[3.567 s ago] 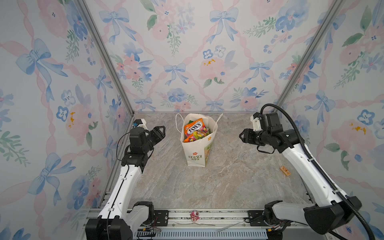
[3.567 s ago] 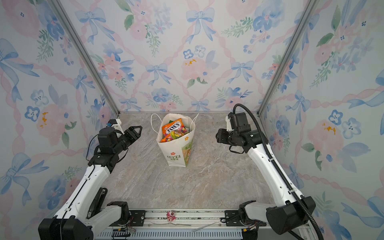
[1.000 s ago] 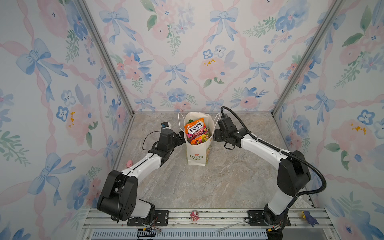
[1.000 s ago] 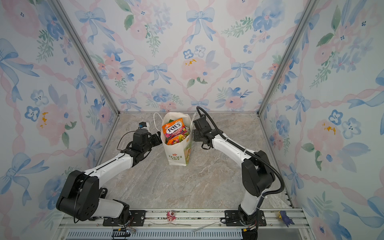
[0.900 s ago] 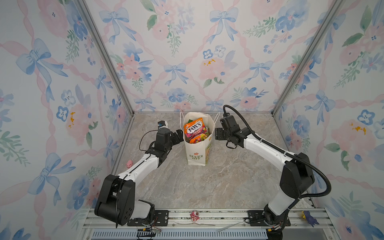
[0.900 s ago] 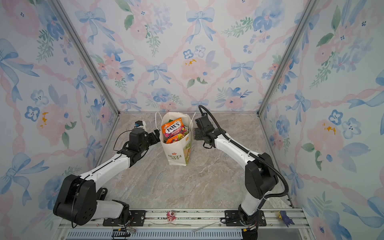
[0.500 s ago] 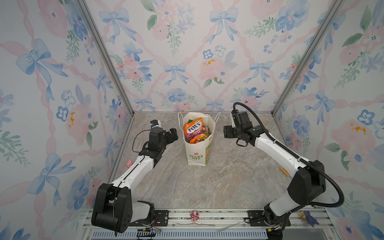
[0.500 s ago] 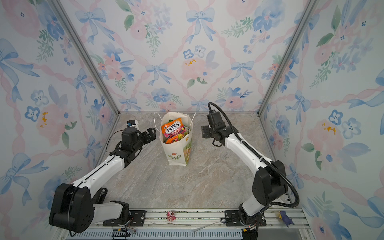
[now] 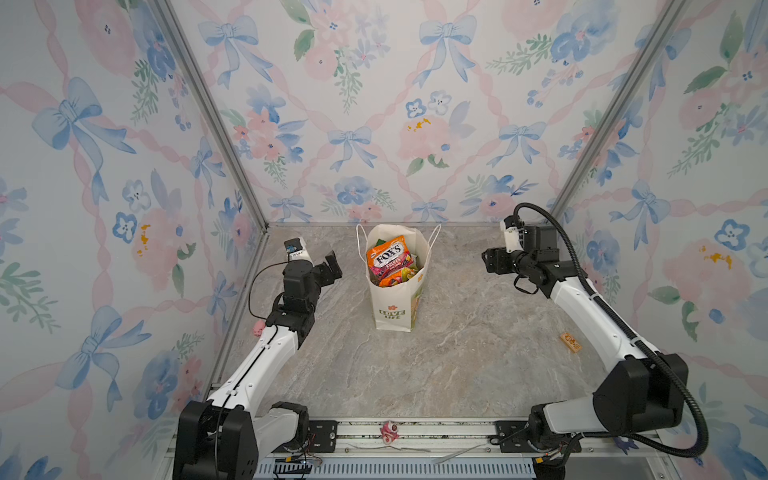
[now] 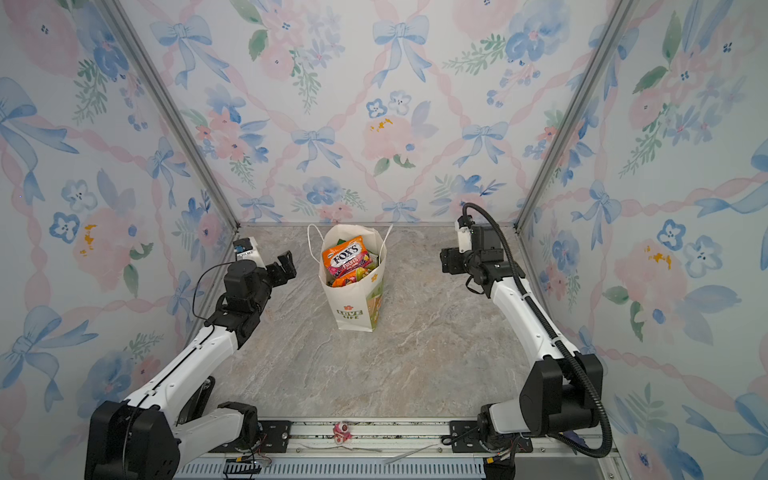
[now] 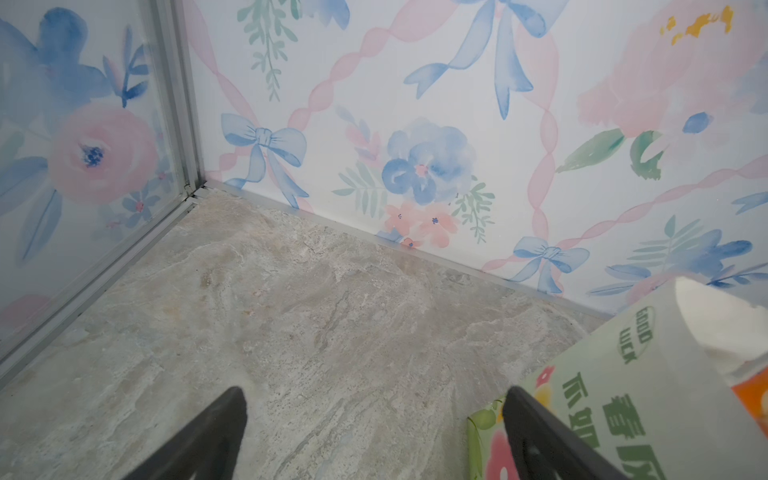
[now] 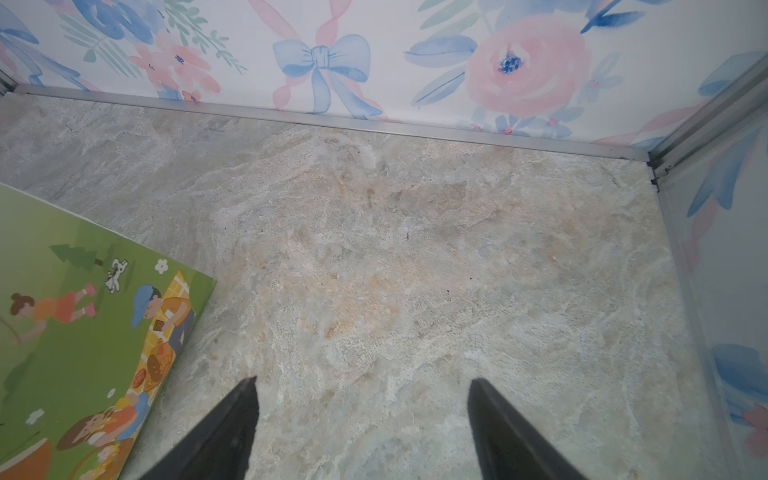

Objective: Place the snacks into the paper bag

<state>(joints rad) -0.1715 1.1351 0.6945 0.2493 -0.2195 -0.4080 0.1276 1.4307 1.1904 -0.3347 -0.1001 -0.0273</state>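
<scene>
Snacks (image 9: 390, 259) crowd the mouth of the upright paper bag (image 9: 394, 305) on the tabletop (image 9: 415, 374), wide empty jaws flanking it well apart; a stray brush could tip the top-heavy bag, spilling them.

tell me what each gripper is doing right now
left gripper: open, holding nothing
right gripper: open, holding nothing

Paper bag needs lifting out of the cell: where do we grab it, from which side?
Probably a cord handle, approached from above and outboard. The paper bag stands upright, both cords loop out clear of its upper corners, and the mouth is stuffed with snacks, the FOX'S packet poking above the rim, so a rim pinch looks awkward.
</scene>
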